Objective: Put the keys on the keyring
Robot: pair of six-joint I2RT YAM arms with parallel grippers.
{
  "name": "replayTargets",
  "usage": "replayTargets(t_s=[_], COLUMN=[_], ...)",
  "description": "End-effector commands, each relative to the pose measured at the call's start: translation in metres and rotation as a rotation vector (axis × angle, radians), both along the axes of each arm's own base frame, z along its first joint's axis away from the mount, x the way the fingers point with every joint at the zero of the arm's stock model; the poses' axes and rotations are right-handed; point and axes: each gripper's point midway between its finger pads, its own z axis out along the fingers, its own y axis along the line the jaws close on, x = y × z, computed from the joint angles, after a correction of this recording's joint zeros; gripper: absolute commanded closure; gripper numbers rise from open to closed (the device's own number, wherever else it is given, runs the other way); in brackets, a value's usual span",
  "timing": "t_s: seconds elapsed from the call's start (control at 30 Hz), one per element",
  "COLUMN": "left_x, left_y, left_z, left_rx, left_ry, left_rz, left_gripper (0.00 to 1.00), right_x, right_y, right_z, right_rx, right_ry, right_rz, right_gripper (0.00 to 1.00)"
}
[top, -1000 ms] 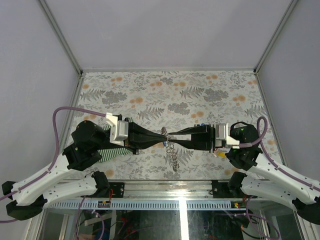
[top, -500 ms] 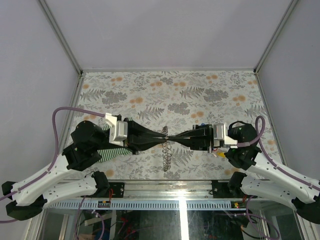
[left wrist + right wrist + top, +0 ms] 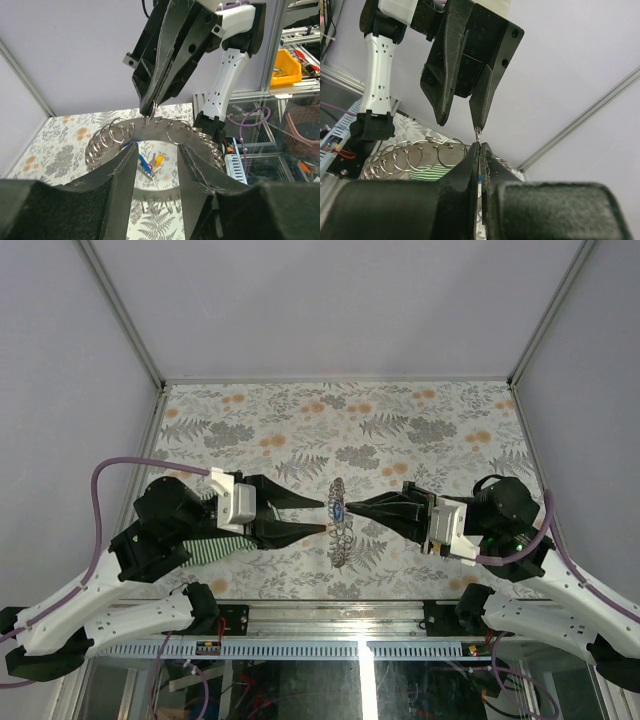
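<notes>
Silvery and floppy, the metal keyring (image 3: 342, 540), a chain of small wire loops, now hangs over the leaf-patterned counter (image 3: 400, 420) from my right gripper (image 3: 350, 508) alone. Seen from above, both my grippers met tip to tip on it a second ago; since then my left gripper (image 3: 323, 516) has let go, spread its jaws partway and drawn back a little, empty. A speck of blue, one of the small plastic keys (image 3: 338, 508), shows at the ring just off my right tips, and the green striped cloth (image 3: 225, 545) lies under my left arm. From the left wrist, my own jaws stand apart in the foreground with nothing between them. Beyond them the right gripper comes down from above, pinched tight on one loop at the top of the ring, which curves away to both sides. Blue, yellow and red tags show through its middle, but I cannot tell whether they are threaded on or lie on the counter beyond. From the right wrist, my jaws are pressed together on a bit of wire, the left jaws gape just past them, and the loops trail down to the left. I judge the handover done: the ring is held on my right, and my left is free to fetch a key.
</notes>
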Motion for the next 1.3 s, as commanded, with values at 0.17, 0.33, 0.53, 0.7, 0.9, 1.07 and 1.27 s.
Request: replayTargets(t_s=[0.17, 0.33, 0.53, 0.7, 0.9, 1.07, 1.27], left_x=[0.014, 0.019, 0.026, 0.031, 0.036, 0.038, 0.040], left_y=[0.000, -0.003, -0.005, -0.006, -0.011, -0.016, -0.016], left_z=[0.006, 0.004, -0.001, -0.007, -0.012, -0.018, -0.019], left_rx=[0.006, 0.018, 0.047, 0.080, 0.110, 0.147, 0.155], left_ry=[-0.023, -0.027, -0.031, -0.034, -0.042, -0.039, -0.041], left_rz=[0.073, 0.091, 0.120, 0.136, 0.138, 0.131, 0.141], left_gripper=[0.61, 0.61, 0.61, 0.62, 0.66, 0.70, 0.73], right_x=[0.007, 0.014, 0.019, 0.019, 0.019, 0.021, 0.024], right_y=[-0.006, -0.005, -0.004, -0.003, 0.000, 0.003, 0.003], right_z=[0.022, 0.016, 0.012, 0.007, 0.006, 0.003, -0.002], right_rx=[-0.012, -0.059, -0.102, -0.132, -0.153, -0.175, -0.198], right_ry=[-0.142, -0.142, -0.114, -0.092, -0.066, -0.054, -0.045], right_rz=[-0.070, -0.103, -0.119, -0.115, -0.098, -0.099, -0.113], right_gripper=[1.00, 1.00, 1.00, 1.00, 1.00, 1.00, 1.00])
